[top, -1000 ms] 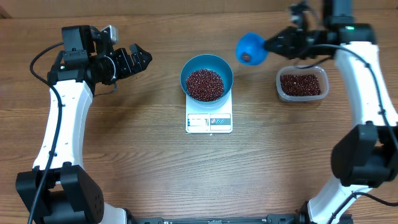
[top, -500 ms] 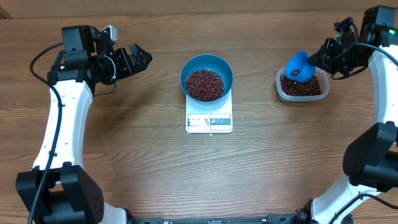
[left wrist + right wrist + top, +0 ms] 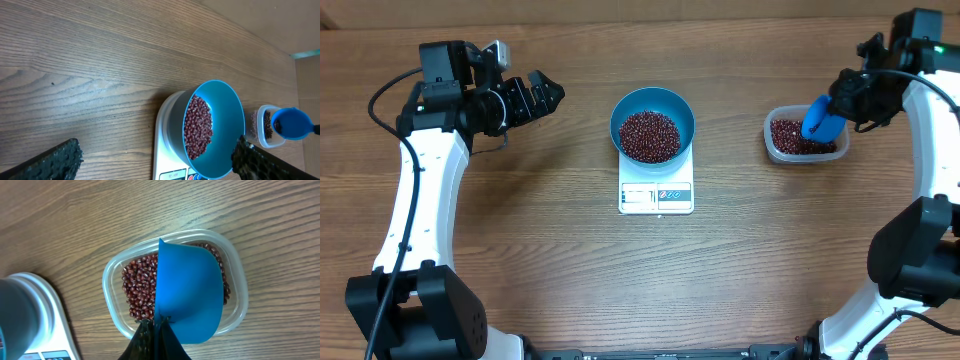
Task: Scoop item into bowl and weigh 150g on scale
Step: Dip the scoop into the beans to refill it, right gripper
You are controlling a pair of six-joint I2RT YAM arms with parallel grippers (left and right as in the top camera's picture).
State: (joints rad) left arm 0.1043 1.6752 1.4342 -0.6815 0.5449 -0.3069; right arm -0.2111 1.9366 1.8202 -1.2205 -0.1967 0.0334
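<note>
- The bowl sits on the scale, with a heap of beans inside.
- My right gripper is clamped on the scoop, tipped down into the tub of more beans.
- My left gripper stands wide, empty, well left of the bowl.

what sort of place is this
Probably a robot lab bench, not a kitchen: two robot arms flank a wooden table holding a scale, a blue bowl of beans and a plastic tub.

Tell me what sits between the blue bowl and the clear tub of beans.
Nothing: only bare wooden table separates the bowl from the tub, as the overhead view shows.
</note>
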